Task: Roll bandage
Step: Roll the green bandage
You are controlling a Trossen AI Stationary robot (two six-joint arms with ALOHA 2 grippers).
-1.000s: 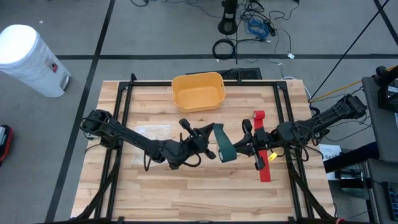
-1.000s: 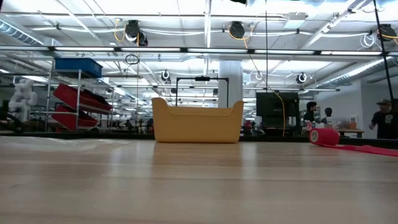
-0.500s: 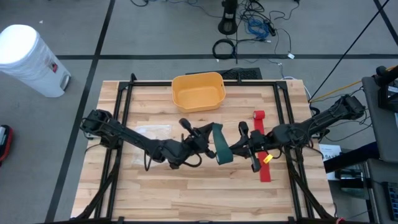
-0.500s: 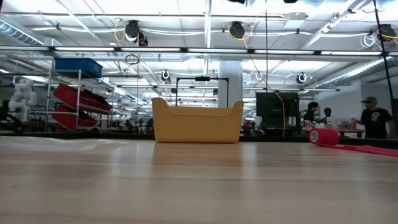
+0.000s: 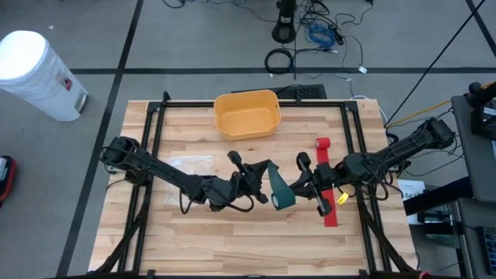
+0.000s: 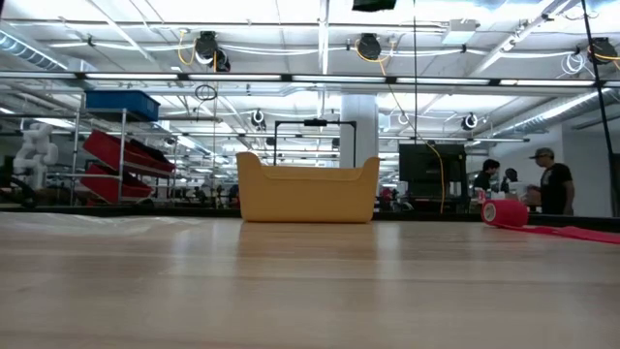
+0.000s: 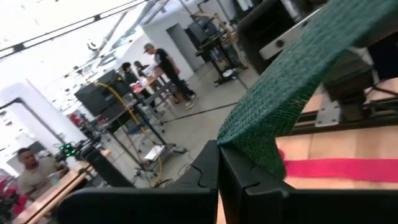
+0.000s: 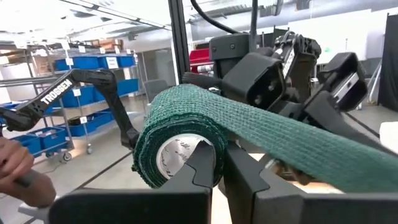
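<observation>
**Green bandage stretched between two closed grippers**

Above the middle of the wooden table [image 5: 232, 240], the left gripper [image 5: 262, 172] pinches the loose end of the green bandage [image 5: 278, 186] with its fingers fully closed. The right gripper [image 5: 293, 188] is clamped on the bandage's roll [image 8: 177, 144] (its white core shows in the right wrist view). A red bandage [image 5: 326, 182] lies partly unrolled under the right arm, and a yellow bin [image 5: 246, 113] sits at the table's far edge.

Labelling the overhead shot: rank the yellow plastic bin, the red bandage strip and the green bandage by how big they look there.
1. Yellow plastic bin, clearly largest.
2. Red bandage strip and green bandage: too alike to rank, and grippers hide part of each.
</observation>
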